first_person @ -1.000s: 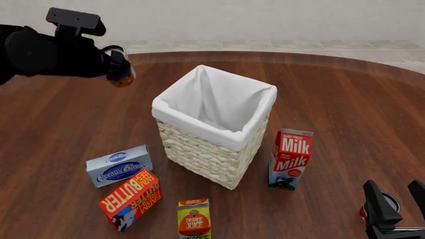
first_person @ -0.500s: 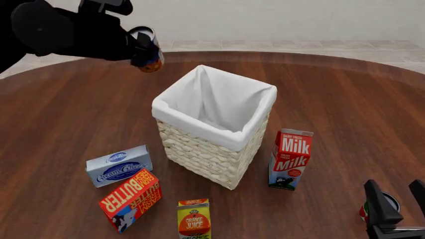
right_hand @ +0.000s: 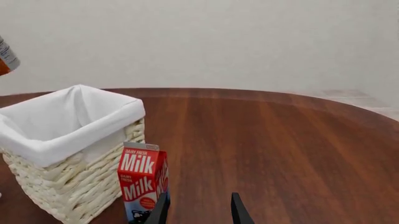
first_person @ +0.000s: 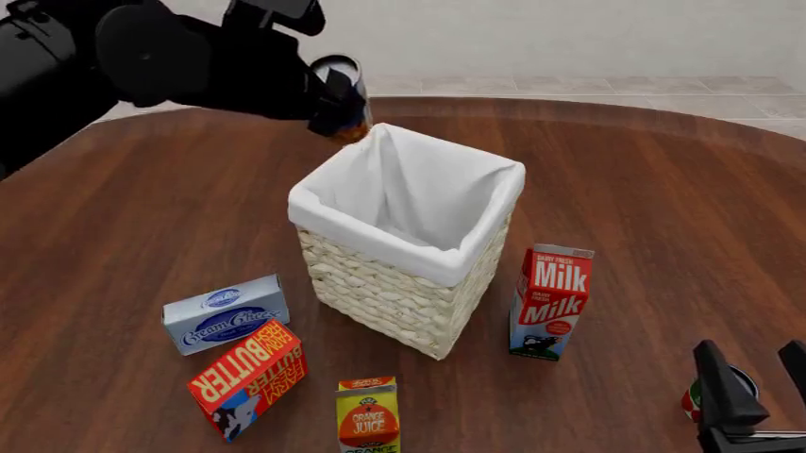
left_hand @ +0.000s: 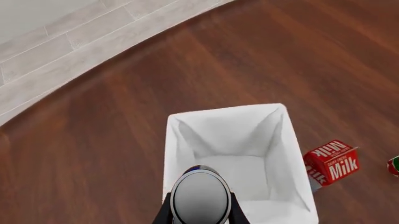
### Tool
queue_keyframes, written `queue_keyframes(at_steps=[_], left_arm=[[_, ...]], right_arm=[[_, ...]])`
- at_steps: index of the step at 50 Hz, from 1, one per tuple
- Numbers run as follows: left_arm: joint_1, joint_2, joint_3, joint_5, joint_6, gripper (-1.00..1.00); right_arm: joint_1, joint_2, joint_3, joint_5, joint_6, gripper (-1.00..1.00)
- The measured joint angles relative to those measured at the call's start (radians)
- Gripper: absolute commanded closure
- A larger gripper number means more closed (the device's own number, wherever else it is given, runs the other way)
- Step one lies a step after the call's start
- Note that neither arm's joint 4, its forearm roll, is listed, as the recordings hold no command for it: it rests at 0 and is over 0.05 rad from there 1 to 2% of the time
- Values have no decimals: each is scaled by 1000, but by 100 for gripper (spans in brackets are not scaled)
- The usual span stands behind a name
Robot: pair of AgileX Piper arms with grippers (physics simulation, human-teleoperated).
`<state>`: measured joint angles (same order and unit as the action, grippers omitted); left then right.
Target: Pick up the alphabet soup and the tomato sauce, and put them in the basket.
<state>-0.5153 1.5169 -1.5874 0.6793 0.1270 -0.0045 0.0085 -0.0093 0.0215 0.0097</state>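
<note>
Overhead, alphabet soup [first_person: 340,97] within left gripper [first_person: 330,102].

Round dark reddish-brown wooden table [first_person: 655,189], pale beige tiled floor [first_person: 567,87] beyond its far edge, plain off-white wall [right_hand: 218,42] behind

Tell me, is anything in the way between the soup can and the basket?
Nothing visible. The left end effector holds the alphabet soup in the air at the basket rim's far corner. The wrist view shows only open white lining below.
</note>
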Motion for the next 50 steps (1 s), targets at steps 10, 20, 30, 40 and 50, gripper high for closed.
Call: queue_keyframes(at_steps=[10, 20, 30, 40, 50], left_arm=[[-51, 46, -24, -4, 5, 100], [-80, 99, -40, -8, 9, 100], [-82, 168, -66, -2, 18, 100], [-75, 227, -85, 5, 33, 100], [-73, 270, -96, 9, 43, 100]], right_arm=[[-2, -4, 1, 1, 7, -100], [-3, -3, 0, -2, 13, -100], [-4, -4, -1, -3, 17, -100], [-7, -6, -1, -4, 22, -100], [-8, -7, 0, -7, 25, -100]])
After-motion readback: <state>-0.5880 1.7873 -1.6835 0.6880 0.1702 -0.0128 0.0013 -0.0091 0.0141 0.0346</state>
